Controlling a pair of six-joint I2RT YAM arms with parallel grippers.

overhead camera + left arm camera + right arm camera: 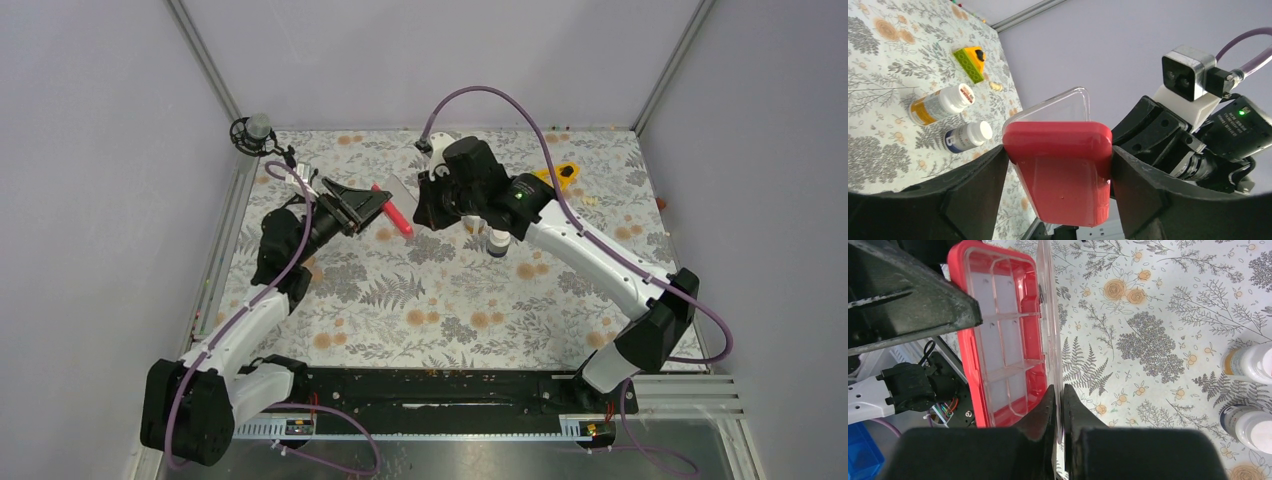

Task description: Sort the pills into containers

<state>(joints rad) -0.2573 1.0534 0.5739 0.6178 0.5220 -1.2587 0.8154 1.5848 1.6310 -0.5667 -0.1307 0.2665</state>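
Above the cloth [420,290], the tray is held up with its lid pinched, and sorting looks barely begun.
Your left gripper [358,206] clamps the red tray [1060,175] by its sides, off the cloth and tipped on edge. Your right gripper [1058,395] is clenched on the clear lid [1048,315], which stands partly open. The compartments look empty and both bottles [940,105] are capped, so I judge every pill is yet to go in.
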